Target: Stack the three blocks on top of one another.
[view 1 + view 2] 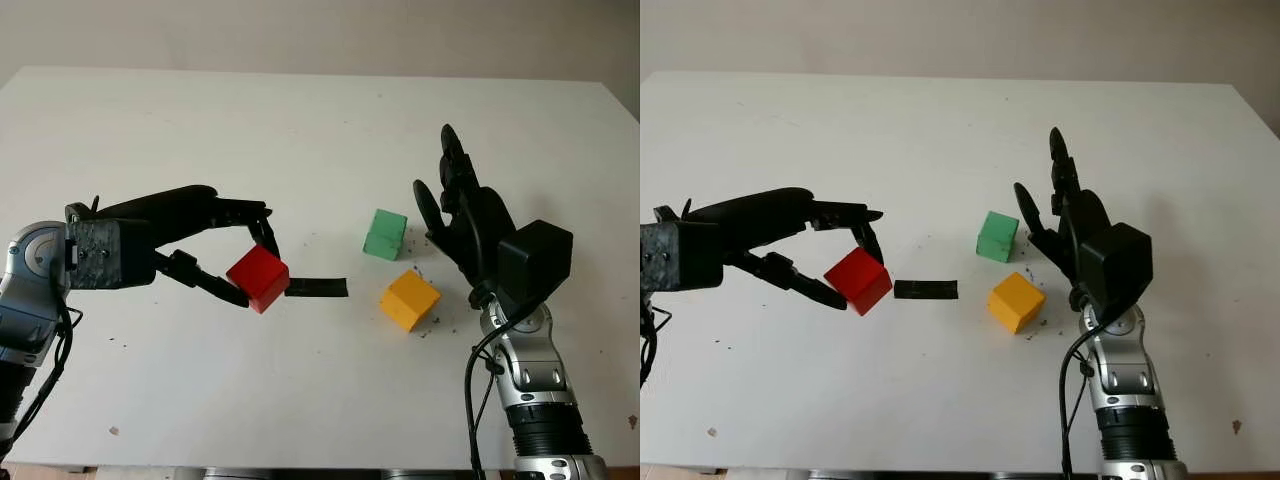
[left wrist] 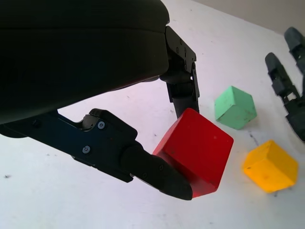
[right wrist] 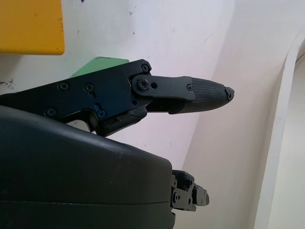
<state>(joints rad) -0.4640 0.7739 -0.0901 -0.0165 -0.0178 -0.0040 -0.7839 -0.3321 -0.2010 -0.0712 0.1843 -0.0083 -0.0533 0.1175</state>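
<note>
I have the solid red cube-shaped block [image 1: 258, 278] pinched, tilted, between the fingers of my left hand [image 1: 215, 250], left of the strip of black tape [image 1: 316, 288]. The green cube block [image 1: 384, 234] and yellow cube block [image 1: 409, 299] sit separately on the white table [image 1: 300, 130]. My right hand [image 1: 462, 215] is open just right of them. Nothing is stacked yet; I judge every placement remains

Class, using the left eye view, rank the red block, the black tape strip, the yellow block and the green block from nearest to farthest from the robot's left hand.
1. Red block: gripped in the left hand.
2. Black tape strip: beside the red block, on the table.
3. Yellow block and green block: farther right, too close to call.
</note>
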